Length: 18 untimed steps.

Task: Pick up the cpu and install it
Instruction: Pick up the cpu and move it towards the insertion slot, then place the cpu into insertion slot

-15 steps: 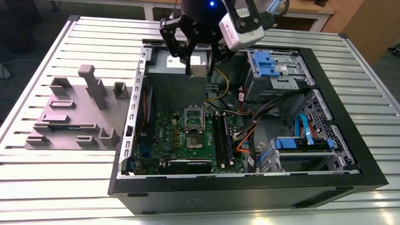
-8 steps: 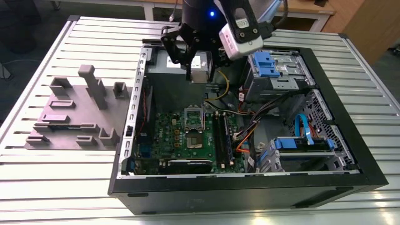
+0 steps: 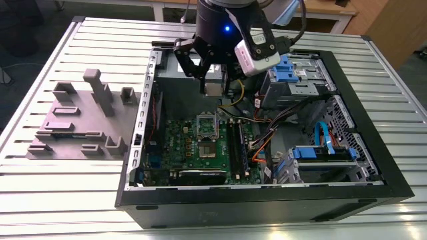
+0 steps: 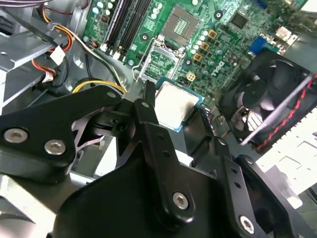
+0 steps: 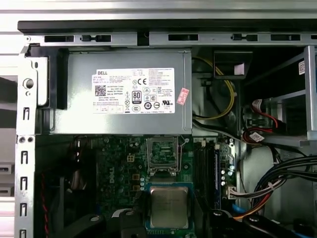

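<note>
The cpu (image 4: 174, 103), a small square chip with a silvery top and blue-green rim, hangs above the green motherboard (image 3: 195, 142) inside the open computer case. My gripper (image 4: 176, 113) is shut on it, a black finger (image 4: 147, 116) pressing one edge. In the exterior view the cpu (image 3: 213, 89) sits under the gripper (image 3: 213, 86), well above the board. The open socket (image 4: 181, 22) lies on the board with its hinged metal frame (image 4: 161, 57) raised beside it. In the first wrist view the cpu (image 5: 169, 206) lies below the raised frame (image 5: 162, 156).
A big grey box with a white label (image 5: 121, 94) fills the case's far end. Memory slots (image 3: 235, 145), cable bundles (image 3: 267, 125) and blue drive bays (image 3: 320, 155) crowd the exterior view's right. A black fan (image 4: 270, 106) stands near the socket. A grey fixture (image 3: 80, 120) rests outside the case.
</note>
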Available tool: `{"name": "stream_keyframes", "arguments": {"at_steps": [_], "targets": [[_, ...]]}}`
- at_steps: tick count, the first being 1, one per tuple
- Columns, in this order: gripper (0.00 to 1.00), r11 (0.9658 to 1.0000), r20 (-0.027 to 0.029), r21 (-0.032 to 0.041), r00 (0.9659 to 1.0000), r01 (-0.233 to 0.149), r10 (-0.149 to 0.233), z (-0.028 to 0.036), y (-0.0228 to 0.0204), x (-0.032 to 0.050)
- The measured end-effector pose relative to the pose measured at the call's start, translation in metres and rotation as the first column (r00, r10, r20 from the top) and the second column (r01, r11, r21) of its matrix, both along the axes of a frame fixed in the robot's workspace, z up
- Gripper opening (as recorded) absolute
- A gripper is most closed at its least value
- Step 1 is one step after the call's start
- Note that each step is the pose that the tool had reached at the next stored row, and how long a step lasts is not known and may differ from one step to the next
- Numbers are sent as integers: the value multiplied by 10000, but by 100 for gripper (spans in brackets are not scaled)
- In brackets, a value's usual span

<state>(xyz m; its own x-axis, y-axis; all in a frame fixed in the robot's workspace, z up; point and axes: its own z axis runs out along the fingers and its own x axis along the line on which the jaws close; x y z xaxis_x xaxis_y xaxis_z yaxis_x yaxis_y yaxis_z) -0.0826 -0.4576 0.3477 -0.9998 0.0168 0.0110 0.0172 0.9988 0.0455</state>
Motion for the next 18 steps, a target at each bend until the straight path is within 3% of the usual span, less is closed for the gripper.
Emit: {"name": "stream_keyframes", "arguments": {"at_steps": [6, 18], "targets": [[47, 10000, 0, -1, 10000, 83, -83, -94, 0, 31], [47, 10000, 0, -2, 10000, 87, -87, -107, 0, 32]]}}
